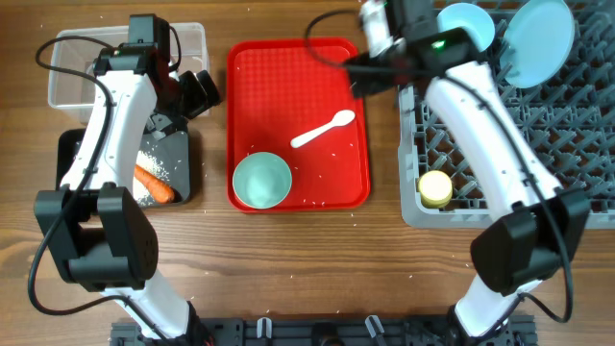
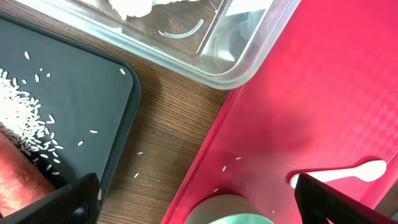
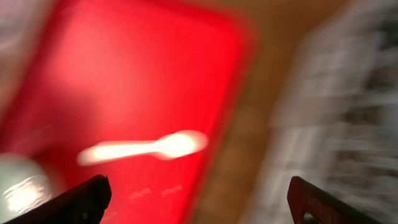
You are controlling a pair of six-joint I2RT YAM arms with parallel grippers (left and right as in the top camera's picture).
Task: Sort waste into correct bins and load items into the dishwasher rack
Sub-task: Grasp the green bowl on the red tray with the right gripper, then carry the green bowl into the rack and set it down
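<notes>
My left gripper (image 1: 197, 91) (image 2: 196, 188) is open and empty, above the gap between the clear tub (image 1: 77, 58) (image 2: 205, 59) and the red tray. The black tray (image 1: 187, 159) (image 2: 93, 93) holds rice (image 1: 151, 169) (image 2: 25, 121) and the carrot (image 1: 154, 183) (image 2: 18, 171). A crumpled white tissue (image 2: 130, 6) lies in the tub. My right gripper (image 1: 363, 75) (image 3: 199, 186) is open and empty over the red tray's far right corner. The spoon (image 1: 324, 128) (image 3: 146, 147) and one bowl (image 1: 261, 180) lie on the red tray. The rack (image 1: 577, 125) holds the plate (image 1: 538, 38), a bowl (image 1: 466, 24) and the yellow cup (image 1: 434, 187). Wrapper and brown lump are not in view.
The flat red tray (image 1: 336, 67) (image 2: 311, 93) sits between the bins and the rack, with stray rice grains on it. The right wrist view is motion-blurred. Bare wooden table (image 1: 307, 250) lies in front.
</notes>
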